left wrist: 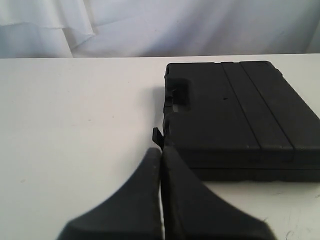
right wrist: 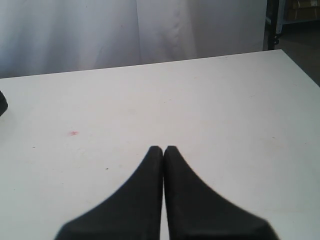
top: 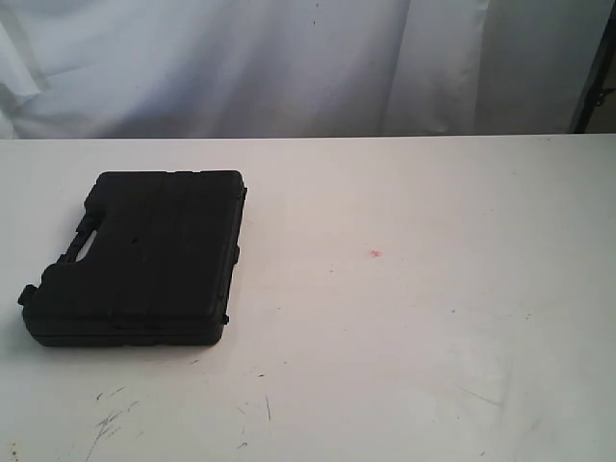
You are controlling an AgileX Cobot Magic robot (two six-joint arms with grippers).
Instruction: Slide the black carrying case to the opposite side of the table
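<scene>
The black carrying case [top: 140, 257] lies flat on the left part of the white table [top: 414, 318], its handle side facing left. In the left wrist view the case [left wrist: 240, 117] lies just beyond my left gripper [left wrist: 161, 150], which is shut and holds nothing, its tips near the case's latch corner. My right gripper [right wrist: 163, 149] is shut and empty over bare tabletop, with only a sliver of the case [right wrist: 2, 102] at the picture's edge. Neither gripper shows in the exterior view.
A small red speck [top: 375, 254] marks the table's middle, and dark scratches [top: 111, 419] run near the front left. White curtain [top: 289, 58] hangs behind the table's far edge. A dark stand [top: 595, 67] rises at the back right corner.
</scene>
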